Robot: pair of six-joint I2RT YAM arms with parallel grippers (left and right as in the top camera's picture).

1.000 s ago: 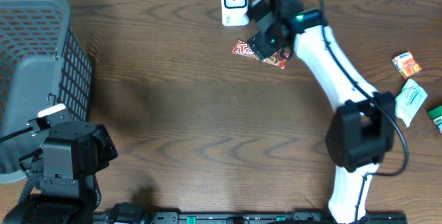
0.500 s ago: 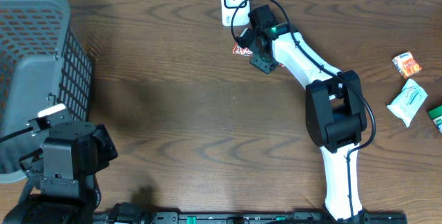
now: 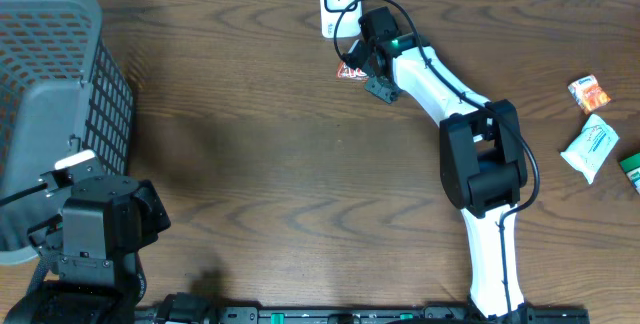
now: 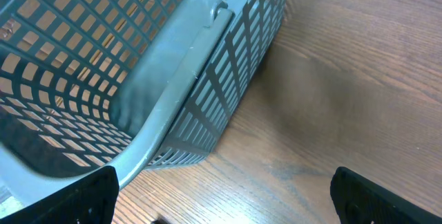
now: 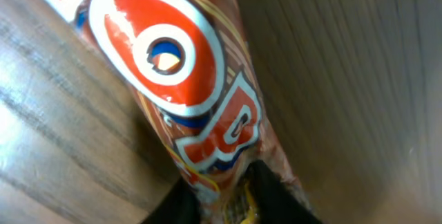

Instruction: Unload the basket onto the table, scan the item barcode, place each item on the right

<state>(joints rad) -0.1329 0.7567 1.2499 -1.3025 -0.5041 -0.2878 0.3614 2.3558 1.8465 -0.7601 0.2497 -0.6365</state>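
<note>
The item is a red and white snack packet (image 5: 186,92) with bold lettering, lying on the wooden table just below the white barcode scanner (image 3: 340,2) at the back edge. The overhead view shows only its red corner (image 3: 349,71) beside my right gripper (image 3: 374,72). In the right wrist view my right gripper (image 5: 231,191) is shut on the packet's crimped end, a black finger on each side. My left gripper (image 4: 221,196) rests wide open and empty at the front left, beside the basket.
A grey mesh basket (image 3: 50,114) fills the left side and sits close to the left gripper (image 4: 173,99). At the far right lie an orange packet (image 3: 589,93), a white packet (image 3: 590,147) and a green item (image 3: 631,165).
The right arm came down over the packet, and its jaws closed onto the packet's end. The left arm stayed still.
</note>
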